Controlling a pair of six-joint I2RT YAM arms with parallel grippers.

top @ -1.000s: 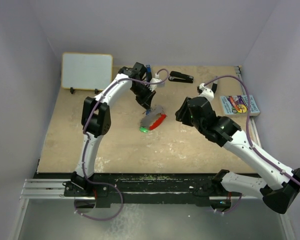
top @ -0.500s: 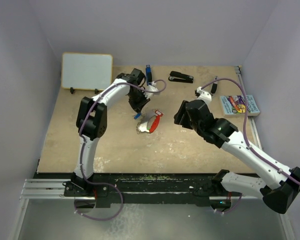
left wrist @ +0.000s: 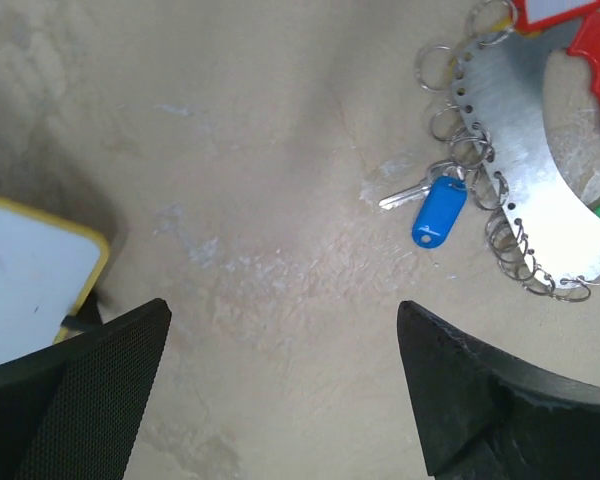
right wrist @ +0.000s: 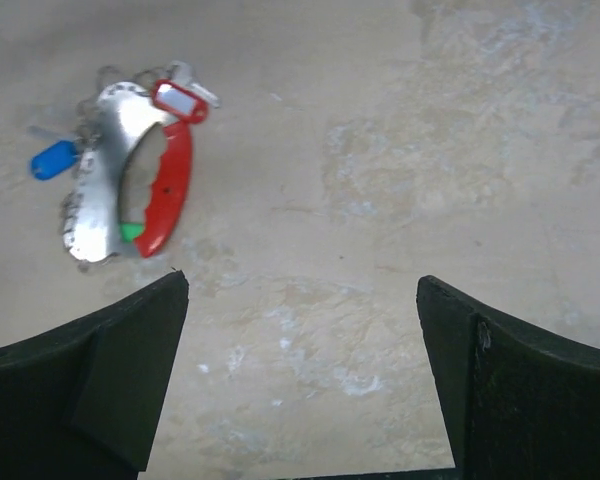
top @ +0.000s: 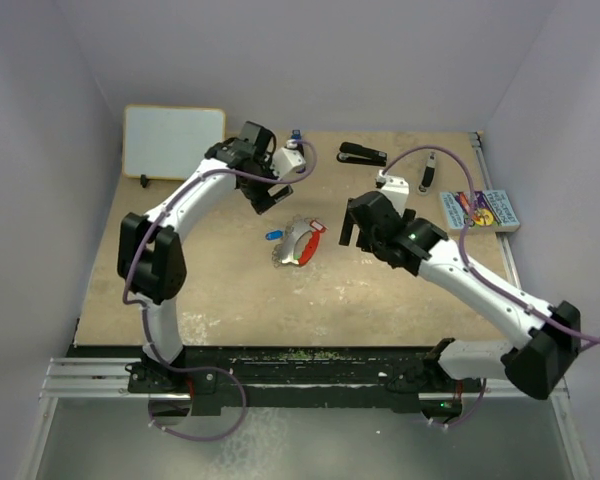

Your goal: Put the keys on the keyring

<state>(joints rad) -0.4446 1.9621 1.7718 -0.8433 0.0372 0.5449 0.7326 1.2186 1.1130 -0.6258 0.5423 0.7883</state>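
Note:
The keyring (top: 302, 243) lies flat on the table: a red crescent clip (right wrist: 168, 190) joined to a silvery curved plate (left wrist: 525, 130) edged with small rings. A blue-tagged key (left wrist: 439, 210) (right wrist: 53, 160) lies against the plate's ringed edge; whether it hangs on a ring I cannot tell. A red-tagged key (right wrist: 180, 100) rests at the clip's top end and a green tag (right wrist: 132, 232) peeks from under the clip. My left gripper (left wrist: 283, 310) (top: 265, 197) hovers open and empty, back-left of the keyring. My right gripper (right wrist: 302, 285) (top: 348, 228) is open and empty to its right.
A whiteboard (top: 174, 141) leans at the back left, its yellow-edged corner (left wrist: 20, 270) near my left fingers. A black stapler (top: 363, 154) lies at the back, a colourful booklet (top: 478, 209) at the right edge, and a blue-and-black stick (top: 296, 137) behind the left wrist.
Both grippers have opened wide. The left one let go at the keyring and drew back to the left. The blue-tagged key and keyring now lie free on the table.

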